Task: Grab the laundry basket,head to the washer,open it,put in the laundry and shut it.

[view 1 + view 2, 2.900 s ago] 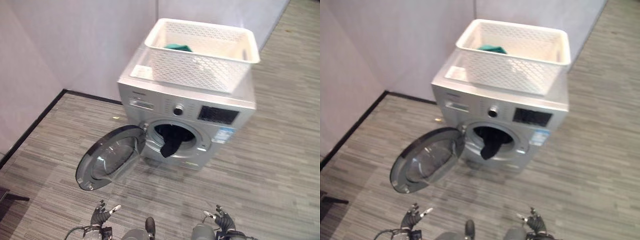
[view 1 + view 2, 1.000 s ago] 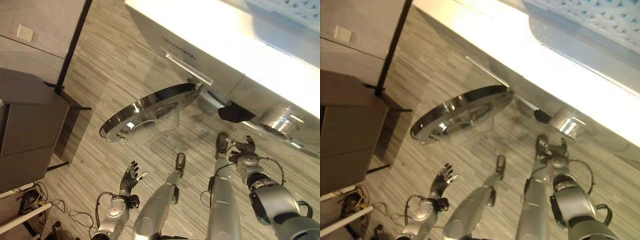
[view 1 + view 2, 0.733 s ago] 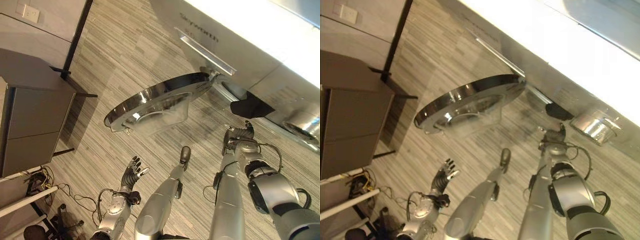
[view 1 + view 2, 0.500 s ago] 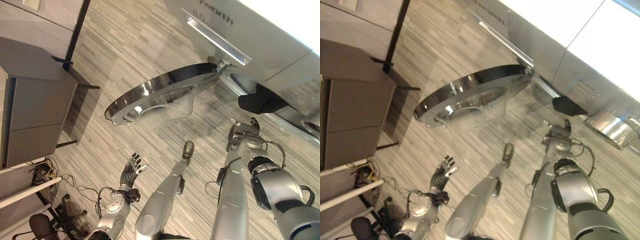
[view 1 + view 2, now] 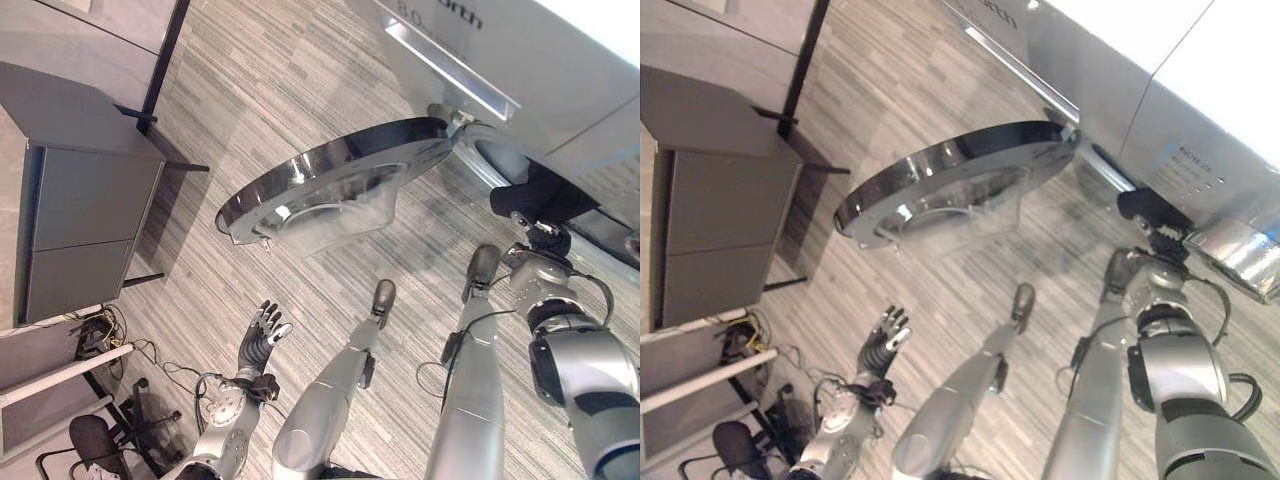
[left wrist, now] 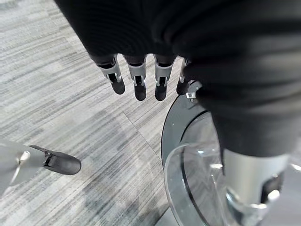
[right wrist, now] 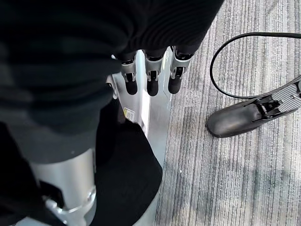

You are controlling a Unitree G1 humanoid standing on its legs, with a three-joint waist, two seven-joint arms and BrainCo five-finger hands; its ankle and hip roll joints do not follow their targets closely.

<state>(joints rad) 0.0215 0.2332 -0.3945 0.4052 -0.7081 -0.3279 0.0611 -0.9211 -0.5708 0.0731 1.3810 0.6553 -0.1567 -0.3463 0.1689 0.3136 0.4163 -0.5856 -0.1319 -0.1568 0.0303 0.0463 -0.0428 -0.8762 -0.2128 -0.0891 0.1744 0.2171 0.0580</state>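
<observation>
Partly cut-off lettering on the washer [image 5: 520,60] front panel and small unreadable print on its blue sticker [image 5: 1188,160]; nothing else legible.

Grey wood-grain plank flooring [image 5: 260,110] runs in streaks across the room. At one side stands a dark grey cabinet [image 5: 85,215] on thin black legs, against a pale wall with a black skirting strip [image 5: 168,42]. Near the cabinet's foot lie tangled cables [image 5: 100,335] and a black office chair [image 5: 85,445].
</observation>
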